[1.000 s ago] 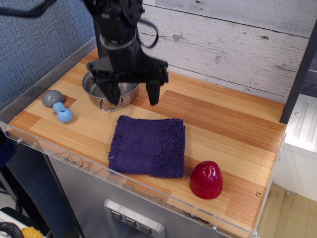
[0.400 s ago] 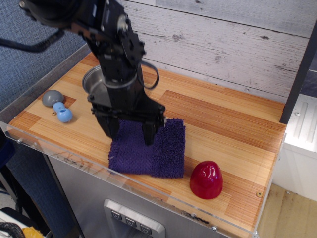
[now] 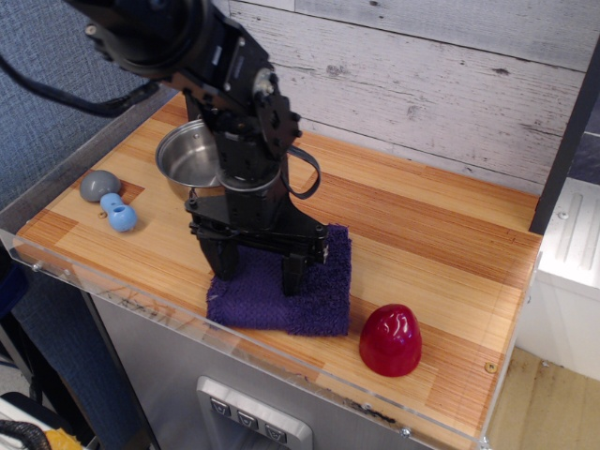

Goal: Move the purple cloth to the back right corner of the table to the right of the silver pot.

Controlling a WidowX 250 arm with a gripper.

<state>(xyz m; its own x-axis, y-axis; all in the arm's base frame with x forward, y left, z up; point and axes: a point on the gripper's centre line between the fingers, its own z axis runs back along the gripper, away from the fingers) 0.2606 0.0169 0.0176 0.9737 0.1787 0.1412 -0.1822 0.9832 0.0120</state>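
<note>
The purple cloth point(image 3: 314, 291) lies flat near the front edge of the wooden table point(image 3: 431, 234), partly hidden by my arm. My gripper point(image 3: 258, 274) is open, its two black fingers spread wide and pressed down on the cloth's left and middle part. The silver pot point(image 3: 186, 155) stands at the back left, behind the gripper, partly hidden by the arm.
A red dome-shaped object point(image 3: 390, 339) sits at the front right of the cloth. A grey and blue toy point(image 3: 110, 200) lies at the left edge. A clear acrylic rim point(image 3: 281, 361) runs along the front. A plank wall stands behind the table.
The gripper has come forward from above the pot and lowered onto the cloth, fingers still spread. The cloth, pot and red dome have stayed in place.
</note>
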